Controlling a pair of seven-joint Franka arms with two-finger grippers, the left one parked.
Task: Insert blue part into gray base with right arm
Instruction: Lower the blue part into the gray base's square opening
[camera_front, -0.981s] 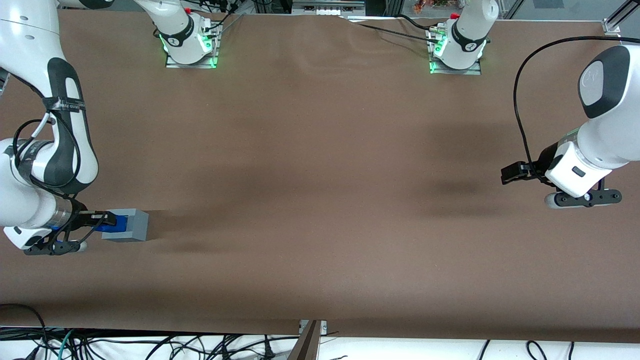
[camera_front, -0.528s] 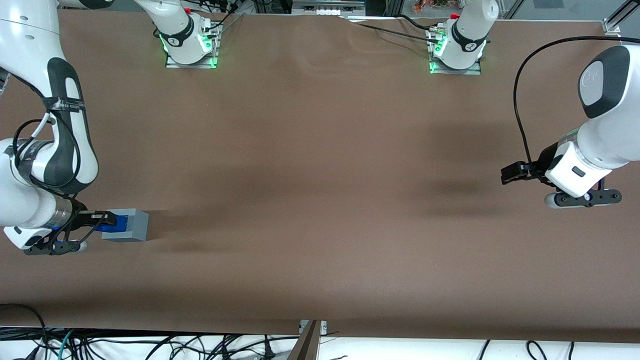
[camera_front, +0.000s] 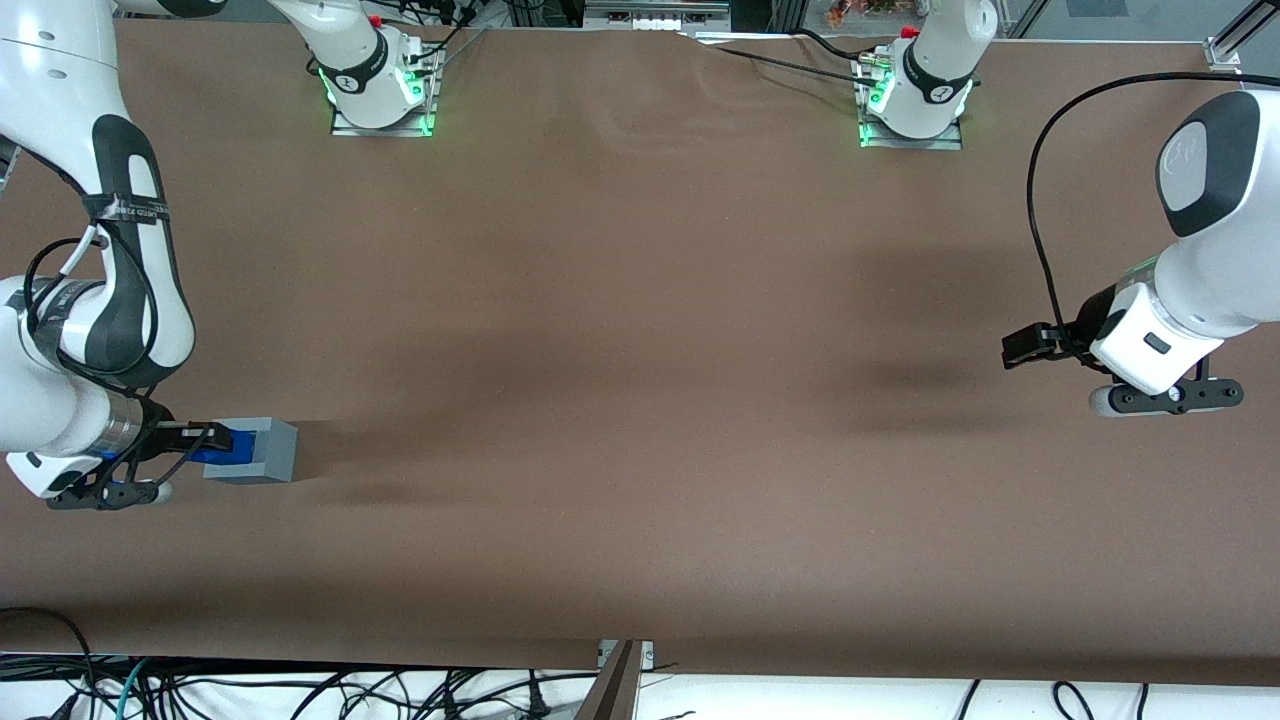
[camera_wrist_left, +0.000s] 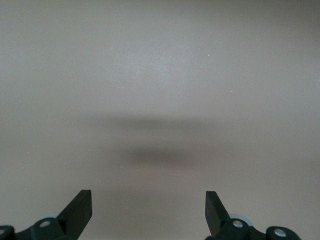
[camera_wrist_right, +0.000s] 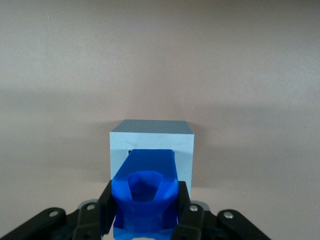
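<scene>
The gray base (camera_front: 258, 451) (camera_wrist_right: 152, 142) stands on the brown table toward the working arm's end. The blue part (camera_front: 216, 447) (camera_wrist_right: 145, 195) is held between the black fingers of the right arm's gripper (camera_front: 205, 438) (camera_wrist_right: 145, 207), which is shut on it. In the right wrist view the blue part reaches over the base's top face and covers its square recess. I cannot tell whether the part touches the recess. The right arm (camera_front: 90, 300) curves down to the gripper beside the base.
Two arm mounts with green lights (camera_front: 378, 90) (camera_front: 908, 100) stand along the table edge farthest from the front camera. The parked arm's gripper (camera_front: 1030, 345) hangs over the table at its own end. Cables (camera_front: 300, 690) lie below the near edge.
</scene>
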